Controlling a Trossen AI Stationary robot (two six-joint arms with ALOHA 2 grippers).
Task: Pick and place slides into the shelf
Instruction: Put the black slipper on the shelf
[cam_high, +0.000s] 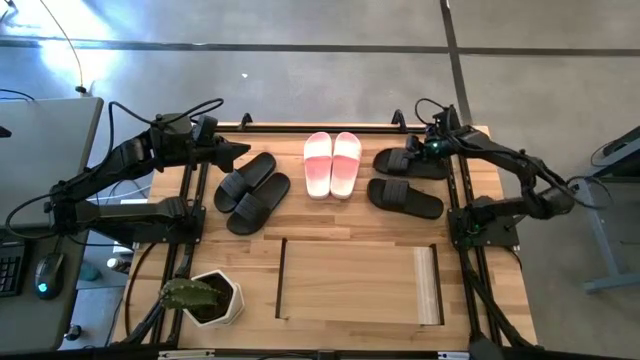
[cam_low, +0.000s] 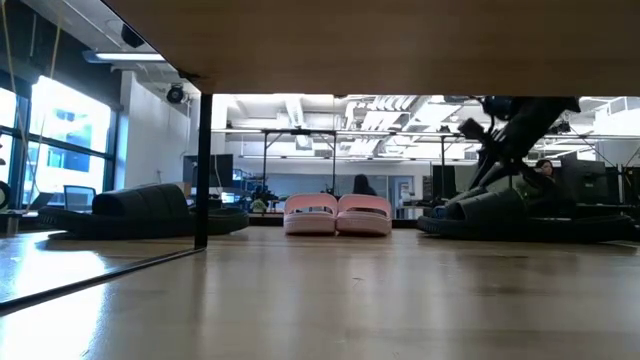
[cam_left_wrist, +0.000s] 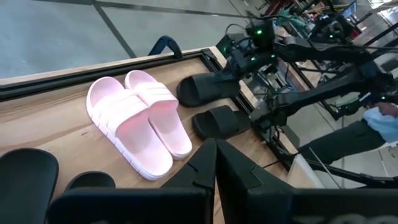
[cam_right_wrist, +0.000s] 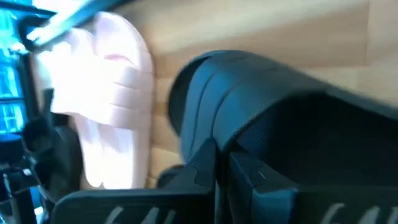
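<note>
The right gripper (cam_high: 418, 153) sits at the far black slide (cam_high: 410, 162) on the right side of the table (cam_high: 350, 275), with fingers closed on its strap. The second slide of this pair (cam_high: 405, 197) lies just in front of it. The pink-and-white pair (cam_high: 333, 164) rests in the middle, and another black pair (cam_high: 251, 191) lies to the left — near the left gripper (cam_high: 240, 152), which hovers clenched and holds nothing. The shelf (cam_high: 360, 282) stands at the near edge, beside a plant pot (cam_high: 212, 298).
</note>
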